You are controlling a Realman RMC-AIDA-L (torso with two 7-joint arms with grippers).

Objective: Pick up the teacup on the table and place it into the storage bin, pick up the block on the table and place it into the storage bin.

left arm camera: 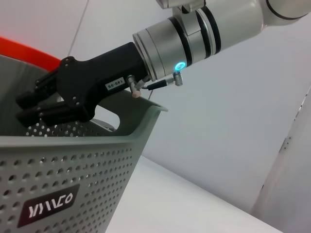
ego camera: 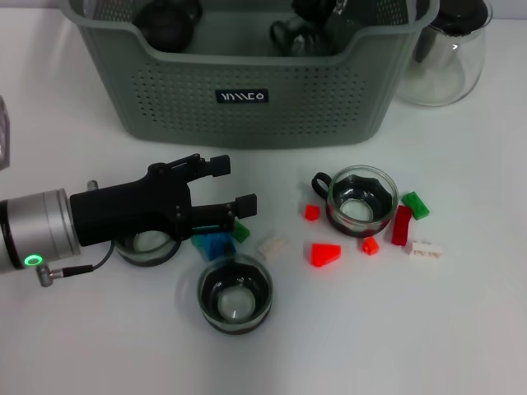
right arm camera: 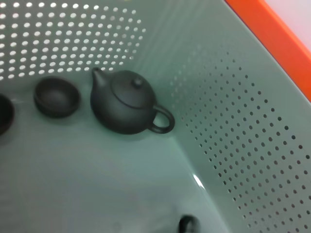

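Nearest the robot, a clear round glass teacup with a dark band (ego camera: 235,295) is standing upright on the white table (ego camera: 412,329). Just beyond it the left gripper (ego camera: 233,185) is reaching in from the robot's left with its black fingers spread apart and nothing between them. It is hanging over a blue plastic block (ego camera: 212,244) that is touching a small green block (ego camera: 240,231). A second glass teacup (ego camera: 148,245) is lying partly hidden under the wrist.

Further right, a glass teacup with a black handle (ego camera: 361,200) is sitting among scattered red, green and white blocks, including a red wedge block (ego camera: 325,253). All of these are on the table, outside the bin.

Beyond them, the large grey-green perforated storage bin (ego camera: 247,107) is already holding a dark clay teapot (right arm camera: 127,101). The right gripper (left arm camera: 24,104) is reaching down inside the bin, and whether it is gripping anything cannot be told. A clear glass teapot (ego camera: 449,53) is standing beside the bin.

Likely hazards: the blue block is crowded by the green block and the hidden cup, so closing jaws may be pinching two pieces or knocking the cup. Smooth glass may be slipping from a shallow grip
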